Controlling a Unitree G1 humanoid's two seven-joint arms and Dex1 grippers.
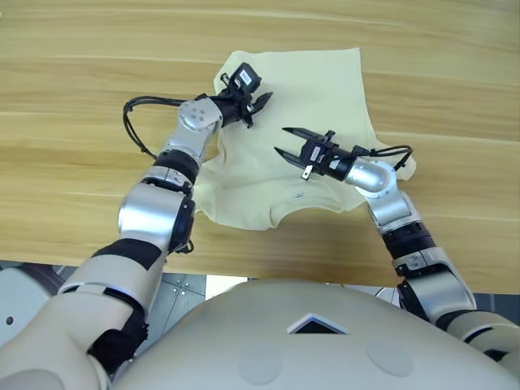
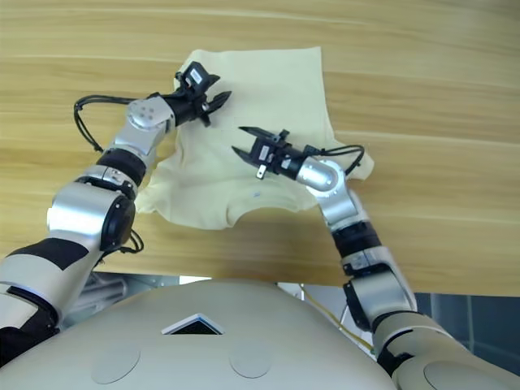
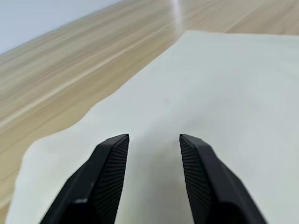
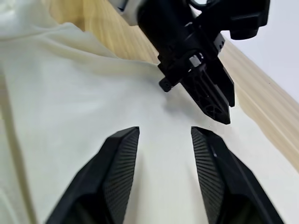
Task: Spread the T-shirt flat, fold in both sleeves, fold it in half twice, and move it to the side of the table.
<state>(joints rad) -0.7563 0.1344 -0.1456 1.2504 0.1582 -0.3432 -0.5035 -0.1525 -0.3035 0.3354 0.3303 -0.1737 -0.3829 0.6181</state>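
A pale yellow T-shirt [image 1: 309, 89] lies on the wooden table [image 1: 81, 97], collar toward the near edge, its left side bunched and uneven. My left gripper [image 1: 262, 101] hovers over the shirt's left part, open, nothing between its fingers [image 3: 112, 158]. My right gripper [image 1: 286, 141] hangs over the shirt's middle, pointing left toward the other gripper, also open and empty. In the right wrist view, the right fingers [image 4: 122, 154] frame the cloth, and the left gripper [image 4: 210, 93] sits just beyond them.
Bare wood surrounds the shirt [image 2: 268, 81] on the left, right and far sides. The table's near edge [image 1: 268, 272] runs just below the collar.
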